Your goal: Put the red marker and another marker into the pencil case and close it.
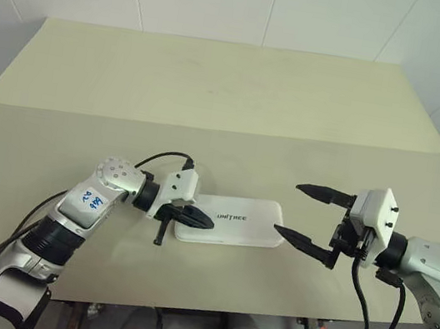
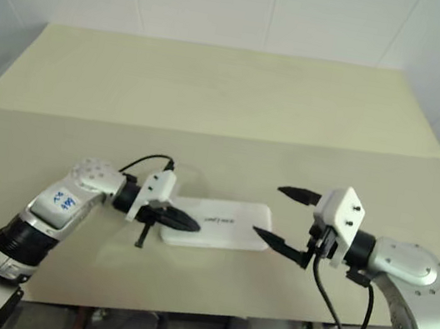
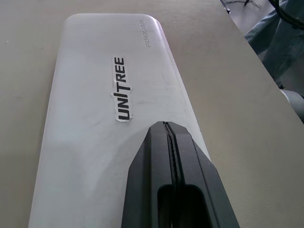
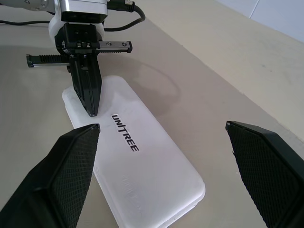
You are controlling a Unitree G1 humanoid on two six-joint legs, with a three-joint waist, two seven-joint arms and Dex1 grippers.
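The pencil case (image 1: pixel 236 222) lies flat on the table with its white lid and "UNITREE" facing up. My left gripper (image 1: pixel 209 224) is shut with nothing in it. Its joined tips point along the lid from the case's left end, on it or just above it; I cannot tell which. In the left wrist view the shut fingers (image 3: pixel 164 142) cover the near part of the lid (image 3: pixel 90 95). My right gripper (image 1: pixel 288 208) stands open and empty just off the case's right end, above the table. The red marker and the other marker are out of view.
The beige table (image 1: pixel 216 88) stretches far behind the case, with a seam across its middle. Its near edge (image 1: pixel 220 312) runs close in front of both arms. Black cables hang from each wrist. A white tiled wall stands behind.
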